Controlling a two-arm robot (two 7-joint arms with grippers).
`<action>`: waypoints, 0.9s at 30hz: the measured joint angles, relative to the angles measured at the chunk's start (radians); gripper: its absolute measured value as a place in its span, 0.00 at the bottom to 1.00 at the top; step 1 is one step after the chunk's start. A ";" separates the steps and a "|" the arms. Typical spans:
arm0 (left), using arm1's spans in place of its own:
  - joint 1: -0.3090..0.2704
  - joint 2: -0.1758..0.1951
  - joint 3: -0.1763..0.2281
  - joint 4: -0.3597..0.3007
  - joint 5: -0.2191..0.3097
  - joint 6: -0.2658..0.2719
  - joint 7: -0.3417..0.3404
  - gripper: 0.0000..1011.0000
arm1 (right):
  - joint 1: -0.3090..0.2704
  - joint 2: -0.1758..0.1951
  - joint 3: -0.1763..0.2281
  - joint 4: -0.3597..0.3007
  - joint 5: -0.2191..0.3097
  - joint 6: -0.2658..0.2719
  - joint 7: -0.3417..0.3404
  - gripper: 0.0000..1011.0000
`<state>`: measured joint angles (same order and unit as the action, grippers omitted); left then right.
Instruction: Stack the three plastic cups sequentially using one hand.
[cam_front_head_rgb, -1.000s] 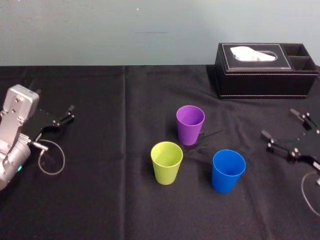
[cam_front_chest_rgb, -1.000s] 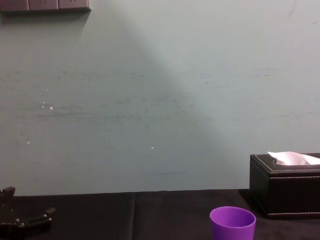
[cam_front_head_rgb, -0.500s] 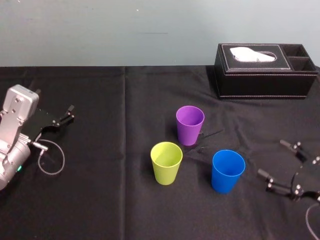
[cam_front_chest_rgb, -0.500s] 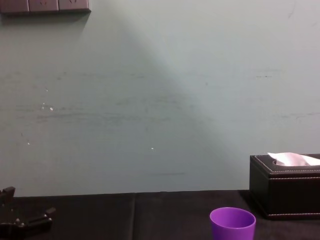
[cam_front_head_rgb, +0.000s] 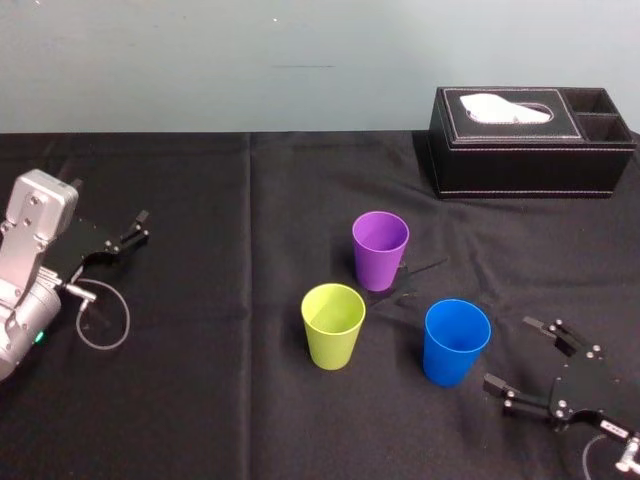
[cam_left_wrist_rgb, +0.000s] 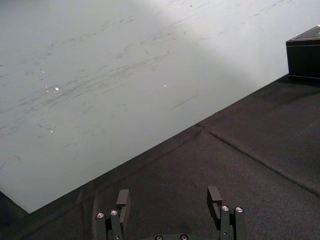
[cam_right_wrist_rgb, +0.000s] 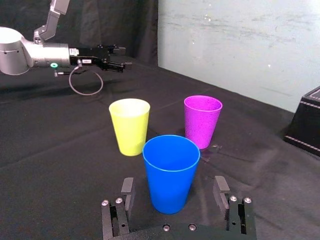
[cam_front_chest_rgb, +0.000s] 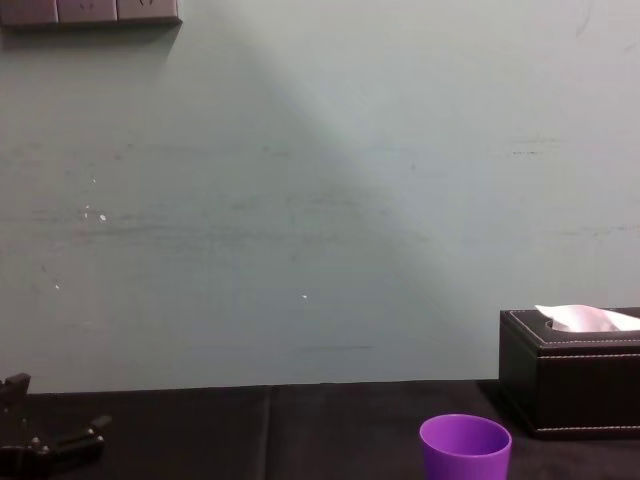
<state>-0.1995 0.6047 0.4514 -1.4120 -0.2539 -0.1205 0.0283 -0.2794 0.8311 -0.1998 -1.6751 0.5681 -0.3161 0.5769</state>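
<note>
Right gripper (cam_front_head_rgb: 508, 352) is low over the black tablecloth (cam_front_head_rgb: 230, 410), just to the right of the blue cup (cam_front_head_rgb: 456, 340) and aimed squarely at it. Its jaws are spread wide, wider than the cup, and there's nothing between them. In the right wrist view the blue cup stands upright, dead centre just ahead of the fingertips (cam_right_wrist_rgb: 127, 187), clear of both.

The yellow-green cup (cam_front_head_rgb: 333, 325) stands near the blue cup, on its left. The purple cup (cam_front_head_rgb: 380, 250) is behind the blue cup and a little to the left, also near. All three are upright, mouths up, and none touches another.

The black tissue box (cam_front_head_rgb: 530, 150) sits well behind the blue cup, off to its right, against the back edge of the table.

Left gripper (cam_front_head_rgb: 135, 228) is parked well to the left of the blue cup, out by the table's side, with a cable loop (cam_front_head_rgb: 100, 320) beside it. Its jaws are parted and empty.
</note>
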 joint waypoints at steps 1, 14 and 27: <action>0.000 0.000 0.000 0.000 0.000 0.000 0.000 1.00 | 0.008 -0.008 -0.005 0.008 0.000 0.006 0.008 0.99; 0.000 0.000 0.000 0.000 0.000 0.000 0.000 1.00 | 0.078 -0.071 -0.039 0.070 -0.011 0.058 0.062 0.99; 0.000 0.000 0.000 0.000 0.000 0.000 0.000 1.00 | 0.141 -0.116 -0.058 0.101 -0.049 0.098 0.085 0.99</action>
<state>-0.1995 0.6047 0.4514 -1.4120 -0.2539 -0.1205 0.0283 -0.1381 0.7153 -0.2577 -1.5745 0.5194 -0.2183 0.6620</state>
